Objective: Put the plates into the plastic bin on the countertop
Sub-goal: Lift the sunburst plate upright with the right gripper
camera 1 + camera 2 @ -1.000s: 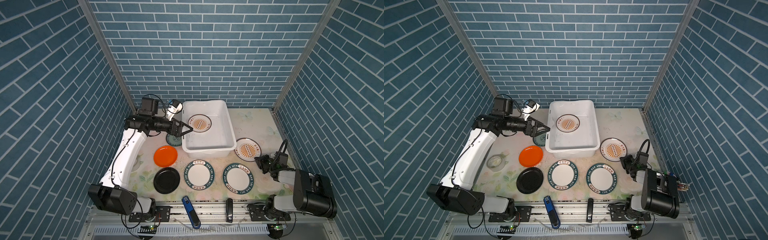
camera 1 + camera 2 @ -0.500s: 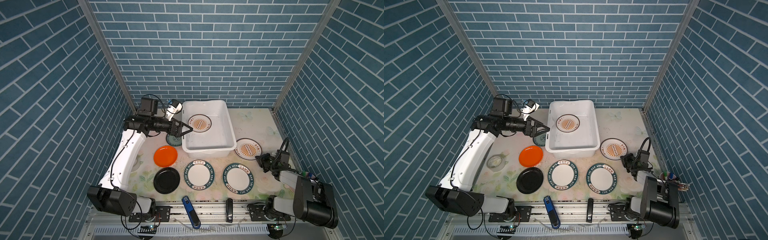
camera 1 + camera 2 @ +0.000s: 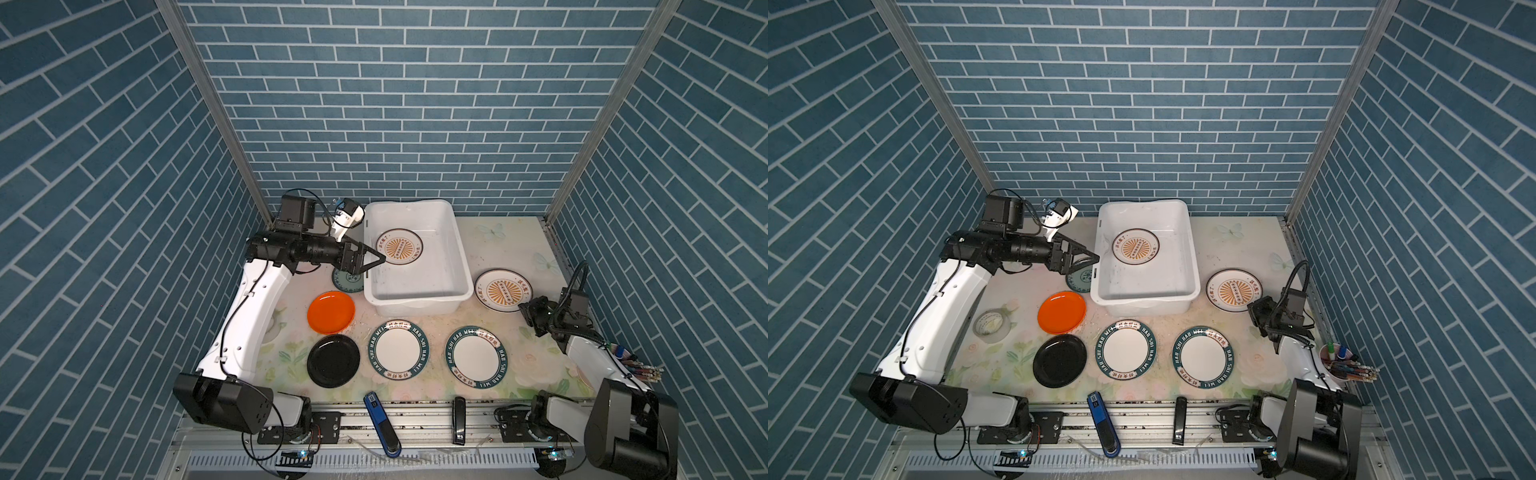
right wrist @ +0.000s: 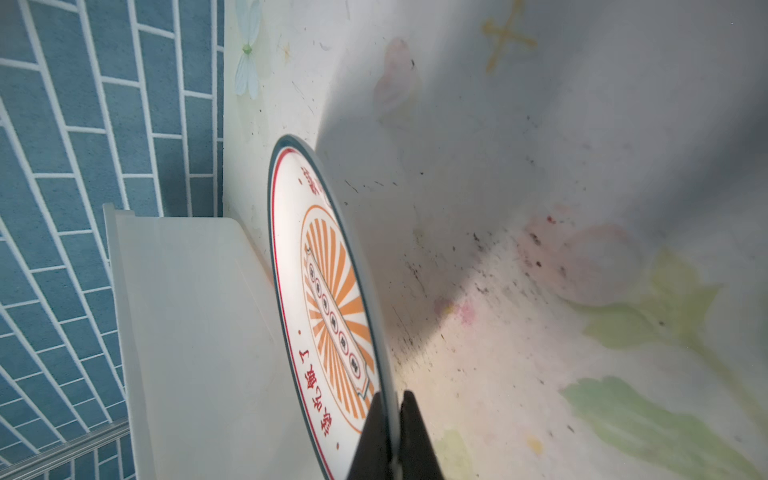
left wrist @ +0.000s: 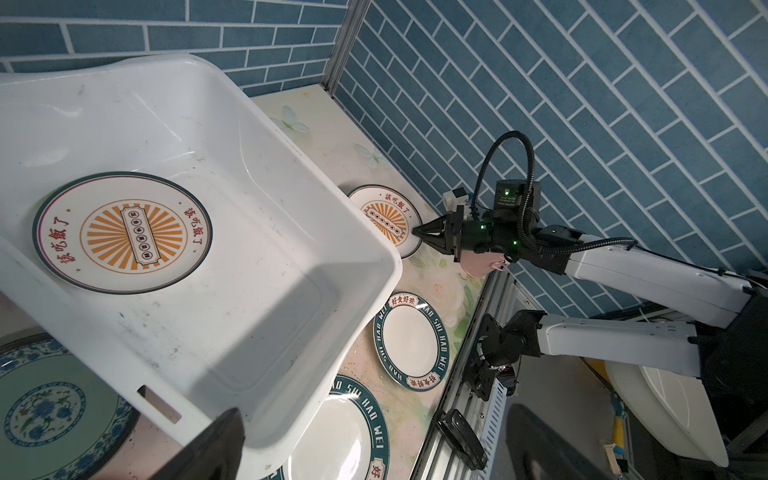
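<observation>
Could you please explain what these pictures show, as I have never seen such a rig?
Two white robot arms stand at a flowered countertop, each ending in a two-fingered gripper. Two pictures look down from overhead; two come from cameras on the arms' wrists. A white plastic bin holds one sunburst plate. The right gripper is shut on the rim of the other sunburst plate, beside the bin. The left gripper hangs open and empty over the bin's edge. An orange plate, a black plate, two lettered plates, a teal plate and a tape roll lie loose.
</observation>
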`<state>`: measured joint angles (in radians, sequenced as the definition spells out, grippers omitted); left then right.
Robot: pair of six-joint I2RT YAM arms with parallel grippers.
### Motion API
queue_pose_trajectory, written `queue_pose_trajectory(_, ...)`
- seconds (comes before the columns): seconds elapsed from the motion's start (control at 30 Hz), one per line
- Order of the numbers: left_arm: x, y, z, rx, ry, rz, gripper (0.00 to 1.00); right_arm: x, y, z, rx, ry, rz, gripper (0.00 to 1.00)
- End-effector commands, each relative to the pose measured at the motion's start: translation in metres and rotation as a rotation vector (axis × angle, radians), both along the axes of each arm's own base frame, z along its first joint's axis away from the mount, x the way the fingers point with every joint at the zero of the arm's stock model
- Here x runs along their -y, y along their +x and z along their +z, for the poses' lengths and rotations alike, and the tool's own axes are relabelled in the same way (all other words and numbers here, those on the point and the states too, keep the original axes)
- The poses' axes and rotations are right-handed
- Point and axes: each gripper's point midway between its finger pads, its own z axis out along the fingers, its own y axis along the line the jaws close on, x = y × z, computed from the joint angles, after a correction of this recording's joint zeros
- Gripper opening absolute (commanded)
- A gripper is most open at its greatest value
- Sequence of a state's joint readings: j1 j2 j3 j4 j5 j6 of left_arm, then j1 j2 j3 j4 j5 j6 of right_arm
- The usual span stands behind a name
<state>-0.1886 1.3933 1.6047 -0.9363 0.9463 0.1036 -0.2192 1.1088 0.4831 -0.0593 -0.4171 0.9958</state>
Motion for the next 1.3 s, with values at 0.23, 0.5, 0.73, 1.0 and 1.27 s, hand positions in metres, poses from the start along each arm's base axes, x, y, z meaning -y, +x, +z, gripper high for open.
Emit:
queue_pose_trajectory(0.23,-0.002,-0.005,0.008,0.058,0.02,0.008,1.0,0.015,-0.007,0.053,0.033,-0.185,0.033,0.0)
queue_pose_trajectory(0.5,-0.002,-0.004,0.007,0.052,0.021,0.009,1.0,0.022,-0.014,0.083,0.067,-0.264,0.029,0.0)
queue_pose_trajectory(0.73,-0.002,-0.003,0.006,0.048,0.021,0.009,1.0,0.022,-0.016,0.098,0.087,-0.288,0.035,0.0)
queue_pose_trajectory(1.0,-0.004,0.0,-0.004,0.029,0.036,0.025,1.0,0.022,-0.016,0.122,0.122,-0.304,0.037,0.0)
queue_pose_trajectory(1.27,-0.004,0.003,-0.009,0.017,0.04,0.038,1.0,0.022,-0.011,0.147,0.157,-0.333,0.048,0.0)
